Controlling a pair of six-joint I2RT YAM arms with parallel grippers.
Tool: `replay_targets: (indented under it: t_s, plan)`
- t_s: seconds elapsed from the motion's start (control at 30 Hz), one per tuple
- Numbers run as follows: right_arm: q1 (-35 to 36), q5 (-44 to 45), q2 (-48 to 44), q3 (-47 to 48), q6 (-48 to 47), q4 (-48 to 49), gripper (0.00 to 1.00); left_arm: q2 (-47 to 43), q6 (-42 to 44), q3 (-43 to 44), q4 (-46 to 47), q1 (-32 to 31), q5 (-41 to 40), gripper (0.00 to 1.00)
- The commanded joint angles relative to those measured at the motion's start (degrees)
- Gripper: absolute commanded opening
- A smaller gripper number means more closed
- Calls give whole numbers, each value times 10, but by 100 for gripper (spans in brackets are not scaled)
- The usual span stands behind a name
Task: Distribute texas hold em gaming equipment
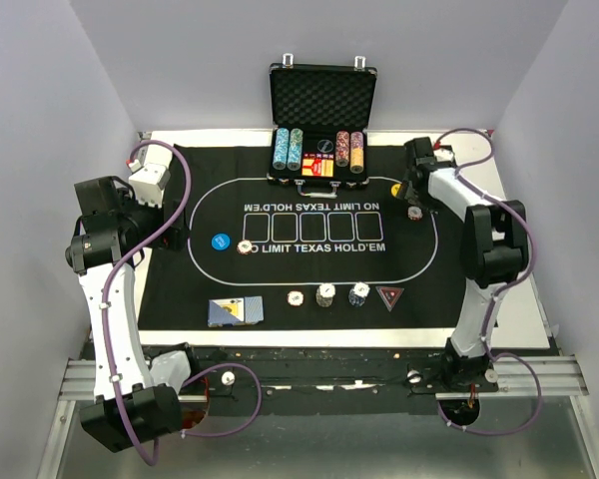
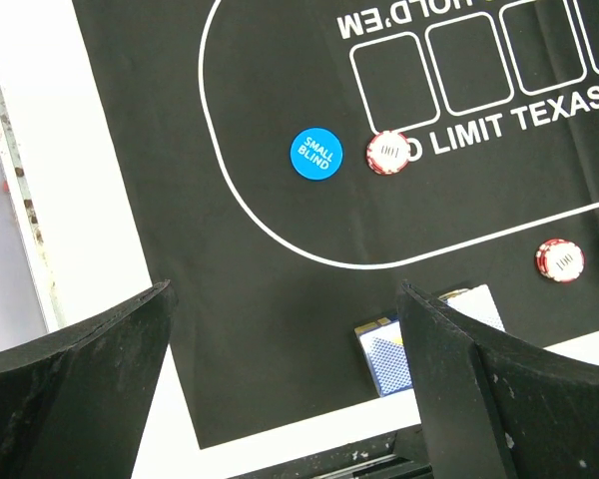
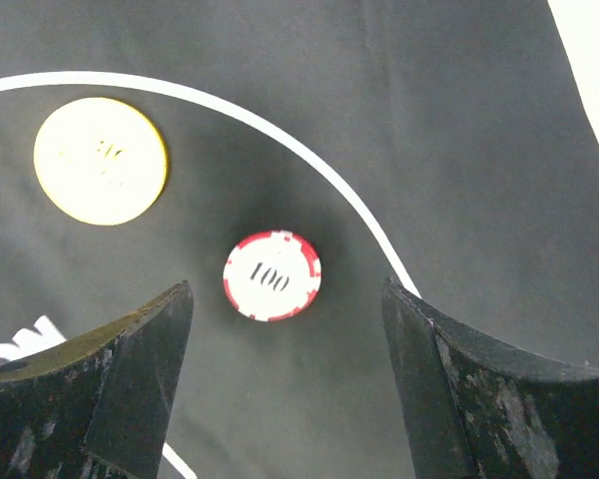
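Observation:
A red-edged white "100" chip (image 3: 272,275) lies flat on the black mat, next to the yellow button (image 3: 100,160). My right gripper (image 3: 288,289) hangs open just above this chip, touching nothing; it is at the mat's far right (image 1: 416,197). My left gripper (image 2: 285,289) is open and empty over the mat's left side (image 1: 172,238). Near it lie the blue "SMALL BLIND" button (image 2: 316,154) and another red chip (image 2: 388,152). Along the near edge sit the blue-backed cards (image 1: 235,312), three small chip stacks (image 1: 325,295) and the red triangular marker (image 1: 390,297).
The open black case (image 1: 322,100) with chip rows stands at the back centre, on the far edge of the printed mat (image 1: 309,269). White table margin (image 1: 524,309) borders the mat left and right. Grey walls close in on both sides.

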Motion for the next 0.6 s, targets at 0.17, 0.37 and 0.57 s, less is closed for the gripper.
replay_targets:
  t_s: [0.17,0.37,0.57]
  plan:
    - [207,62,-131,1,-13,-39,87,-6,7,14,-21,4,4,99]
    - [378,-26,-118,-24,-8,-38,91,-6,5,14,-20,3,8,99]
    - [468,-99,-90,-33,-23,-22,97,-4,3,14,-18,4,12,99]
